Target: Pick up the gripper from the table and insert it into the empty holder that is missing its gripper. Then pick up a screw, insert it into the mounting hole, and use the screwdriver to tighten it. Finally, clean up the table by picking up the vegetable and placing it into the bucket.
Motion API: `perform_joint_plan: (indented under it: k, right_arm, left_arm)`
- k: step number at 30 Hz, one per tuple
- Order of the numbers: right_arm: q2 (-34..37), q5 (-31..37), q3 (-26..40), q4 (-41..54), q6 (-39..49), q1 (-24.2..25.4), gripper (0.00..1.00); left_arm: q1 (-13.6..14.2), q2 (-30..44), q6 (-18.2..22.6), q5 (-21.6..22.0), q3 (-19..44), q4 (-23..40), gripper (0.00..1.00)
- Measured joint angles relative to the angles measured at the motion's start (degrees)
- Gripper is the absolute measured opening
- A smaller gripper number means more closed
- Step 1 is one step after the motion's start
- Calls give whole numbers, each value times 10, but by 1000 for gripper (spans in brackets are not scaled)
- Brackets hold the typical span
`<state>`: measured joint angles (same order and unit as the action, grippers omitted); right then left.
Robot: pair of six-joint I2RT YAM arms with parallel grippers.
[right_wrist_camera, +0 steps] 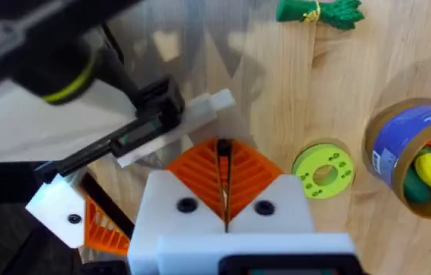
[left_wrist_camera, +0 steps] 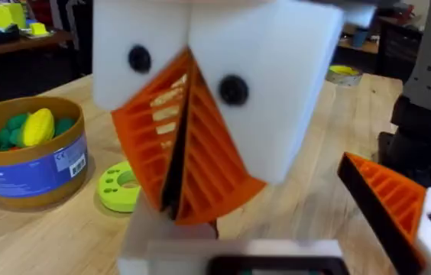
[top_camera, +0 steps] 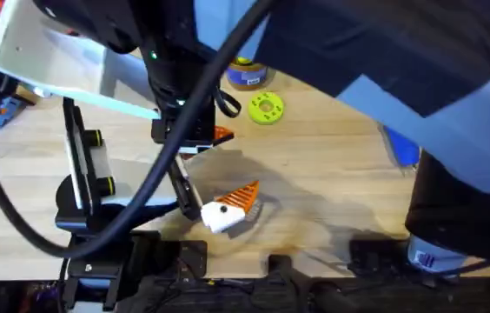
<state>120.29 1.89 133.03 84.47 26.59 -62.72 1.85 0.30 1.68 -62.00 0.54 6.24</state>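
Both arms are up off the table (top_camera: 341, 174) here, and by my reading the assembly step is in hand, with a small dark screw in the right gripper. The left gripper (left_wrist_camera: 179, 153) has its fingers wide apart, and no part is visible between them. It hangs above the wood, looking towards the disc (left_wrist_camera: 120, 187) and the bucket (left_wrist_camera: 32, 168). The right gripper (right_wrist_camera: 223, 172) has its jaws together on the screw, held high and looking straight down. One orange finger of the left gripper, on its white base, is near the front edge. The vegetable (right_wrist_camera: 319, 11) lies on bare wood, well apart from the bucket, so clean-up is not yet done. The tub already has toy produce inside. Next move, I'd say, calls for the right gripper to put the screw into the mounting hole of the left gripper's finger. A narrow, careful pinch is needed, as it looks easy to knock aside.
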Motion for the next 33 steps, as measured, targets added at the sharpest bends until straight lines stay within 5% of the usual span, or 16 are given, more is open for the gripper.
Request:
perform_joint_plan:
  k: [6, 8, 11, 17, 28, 33]
  right_arm:
    - [0, 0, 0, 3, -1, 0, 45]
    - [0, 0, 0, 3, -3, 0, 125]
    - [0, 3, 0, 3, -4, 2, 375]
    - [0, 4, 0, 3, -6, 4, 644]
    - [0, 9, 0, 9, -6, 4, 875]
    - [0, 9, 0, 10, -6, 5, 898]
  left_arm:
    - [0, 0, 0, 0, 0, 0, 985]
    - [0, 0, 0, 0, 0, 0, 985]
    - [0, 0, 0, -1, 0, 0, 985]
    - [0, 0, 0, -2, 0, 0, 985]
    - [0, 0, 0, -3, 0, 0, 985]
    - [0, 0, 0, -4, 0, 0, 985]
